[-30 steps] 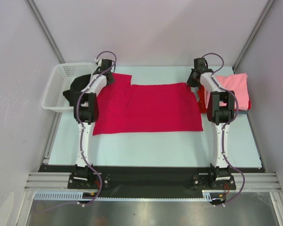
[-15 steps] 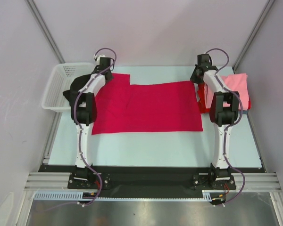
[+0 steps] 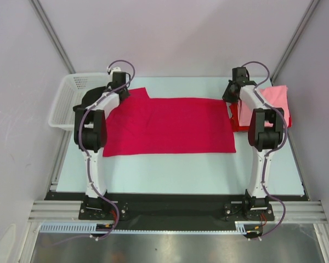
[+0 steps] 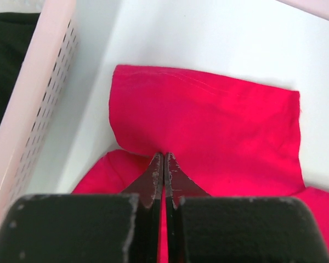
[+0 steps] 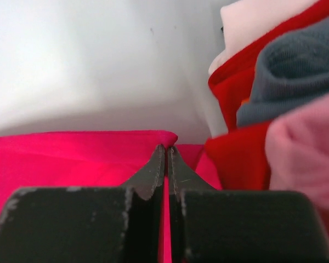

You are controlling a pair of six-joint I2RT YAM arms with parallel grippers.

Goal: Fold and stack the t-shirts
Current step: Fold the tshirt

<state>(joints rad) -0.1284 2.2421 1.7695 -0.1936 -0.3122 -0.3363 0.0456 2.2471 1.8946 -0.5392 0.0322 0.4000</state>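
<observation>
1. Along the near edge of the tabletop point(image 3: 175, 172), the two arm bases are bolted side by side. Both arms reach away toward the far edge.
2. A crimson t-shirt point(image 3: 170, 127) lies spread flat across the middle of the tabletop. It is wide and mostly smooth, and its body is already folded in half lengthwise.
3. The left gripper point(image 4: 163, 164) is at the shirt's far left corner. Its fingers are pressed together and appear to pinch a doubled-over flap of the crimson cloth.
4. The right gripper point(image 5: 165, 156) is at the shirt's far right corner. Its fingers are also pressed together, on a rolled edge of the same shirt.
5. By the right edge of the tabletop, just beside the right gripper, is a stack of folded t-shirts. A pink t-shirt point(image 3: 273, 98) lies on top and a red t-shirt point(image 3: 236, 118) beneath it.
6. At the far left corner is a white basket point(image 3: 59, 107) with a black t-shirt point(image 3: 86, 101) spilling from it.
7. Judged from this, the task is partly done. Some shirts are folded and stacked, the crimson one is only partly folded, and the black one is untouched.
</observation>
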